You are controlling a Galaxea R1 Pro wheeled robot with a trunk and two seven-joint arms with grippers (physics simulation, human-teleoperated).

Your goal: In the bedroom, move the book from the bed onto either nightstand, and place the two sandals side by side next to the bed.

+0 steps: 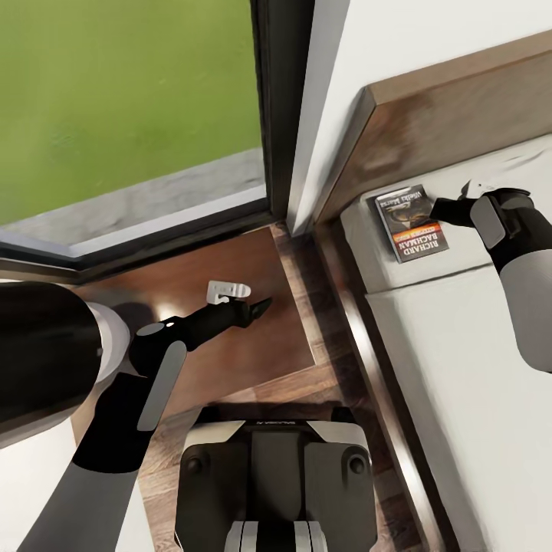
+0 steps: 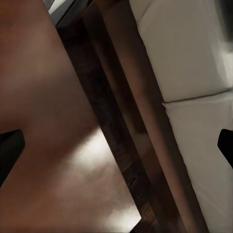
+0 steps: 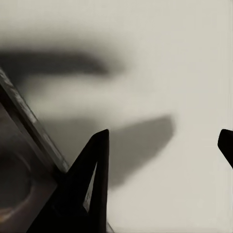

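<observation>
From the head camera, the book (image 1: 410, 223) lies flat on the smooth light-grey mattress of the bed (image 1: 460, 368), close to the dark-brown wooden headboard (image 1: 452, 123) with its grained, streaky surface; its glossy dark cover carries a grey picture, an orange-red band and white lettering. The right gripper (image 1: 443, 210) reaches in from the side with its black pointed fingertips at the book's edge, but from here it is hard to tell whether they touch it or how far they are spread. The left gripper (image 1: 257, 309) hangs over the flat, polished top of the nightstand (image 1: 261, 337), its dark tapered fingers drawn to a point, with a small white plastic-looking mount on its wrist. Beyond stands tall dark-framed glass (image 1: 272, 107) with green grass behind. In the left wrist view, the black fingertips (image 2: 9, 145) sit at opposite edges, wide apart and holding nothing, over the nightstand's sheeny brown top (image 2: 53, 160); beside it run a strip of dark plank floor (image 2: 111, 145), the bed's wooden side rail (image 2: 141, 111) and the pale mattress (image 2: 194, 73). In the right wrist view, one wedge-shaped black finger (image 3: 90, 184) rests at the book's thin edge (image 3: 29, 160), the other fingertip far across, jaws spread, over matte grey mattress (image 3: 170, 58) with soft shadows.
</observation>
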